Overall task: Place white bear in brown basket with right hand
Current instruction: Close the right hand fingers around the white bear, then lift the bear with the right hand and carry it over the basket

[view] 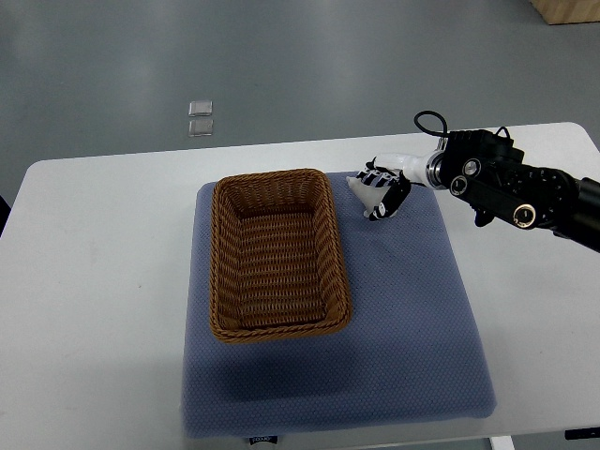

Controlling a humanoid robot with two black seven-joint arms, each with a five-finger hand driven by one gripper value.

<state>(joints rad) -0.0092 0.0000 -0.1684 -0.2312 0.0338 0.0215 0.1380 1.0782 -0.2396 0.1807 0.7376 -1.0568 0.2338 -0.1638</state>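
The right hand (382, 194), reached in from the counter's (94, 281) right edge, is seen with its fingers curled around the white bear (361, 187), which is held just above the far right part of the blue mat (403, 328). The brown basket (275, 253) is set on the mat's left half, just beside the hand, with nothing inside.

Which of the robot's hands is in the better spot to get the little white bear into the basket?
The right. Its hand is already at the white bear, just beyond the basket's far right corner on the blue mat. The left arm is not in view at all.
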